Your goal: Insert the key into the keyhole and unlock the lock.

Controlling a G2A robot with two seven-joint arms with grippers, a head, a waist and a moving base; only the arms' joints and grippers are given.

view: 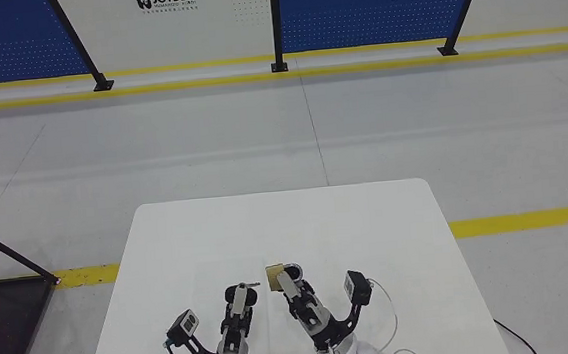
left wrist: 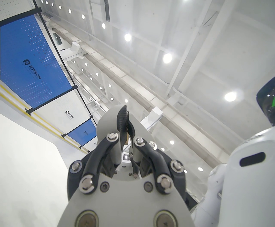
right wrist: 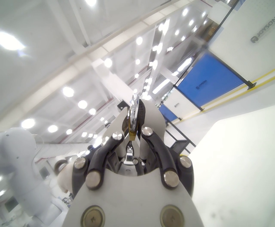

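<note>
Overhead, two arms stand at the near edge of the white table (view: 268, 228). The right gripper (view: 286, 277) hangs over the table's near-middle part, jaws clamped on the lock (view: 275, 274). The left gripper (view: 240, 296) hangs just beside it over the same near stretch of table, apart from the lock.

Writing: past the table's far edge stand fence panels, a blue panel (view: 381, 9) and a white panel (view: 167, 26). Each carries a printed logo with a word mark, dark on both the blue and the white.

View differences: the top view gives the lock as a small brass square with a bright bit at its side. The right wrist view gives it edge-on, a brass body pinched between the dark pads (right wrist: 141, 111) with a shiny metal part standing clear of the fingertips. In the left wrist view the ribbed pads (left wrist: 122, 120) press together at the tips. That the key sits between them shows in the top view.
</note>
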